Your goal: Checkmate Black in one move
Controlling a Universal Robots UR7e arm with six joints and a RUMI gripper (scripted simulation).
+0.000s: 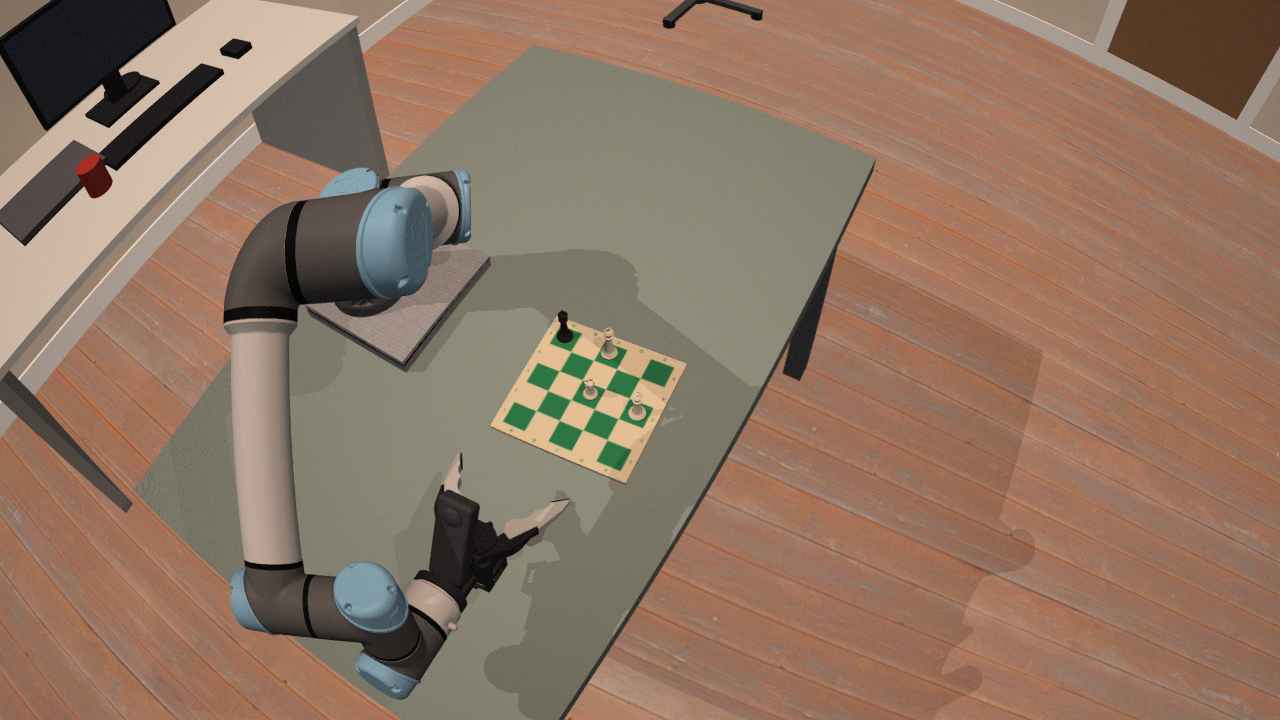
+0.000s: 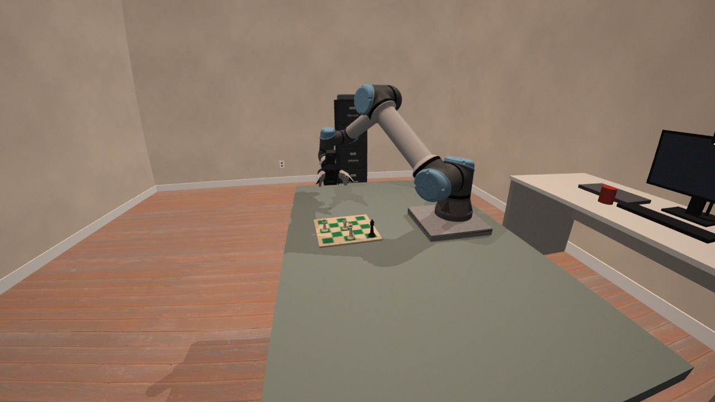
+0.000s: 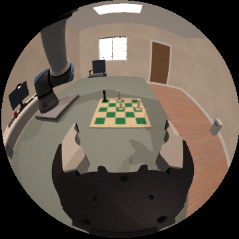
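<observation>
A small green and cream chessboard [image 1: 590, 401] lies on the grey table; it also shows in the exterior view [image 2: 347, 229] and in the wrist view [image 3: 120, 113]. A black king [image 1: 563, 326] stands on a corner square. A tall white piece [image 1: 608, 342] stands two squares from it on the same edge row. Two smaller white pieces [image 1: 588, 389] [image 1: 636, 408] stand nearer the middle and the far edge. All stand upright. My gripper [image 1: 505, 488] is open and empty, hovering above the table short of the board; its fingers frame the board in the wrist view [image 3: 121, 133].
The arm's base plate [image 1: 402, 313] sits on the table beside the board. A desk with a monitor [image 1: 80, 53], a keyboard and a red cup [image 1: 93, 174] stands to one side. The table edge runs close to the board's far side.
</observation>
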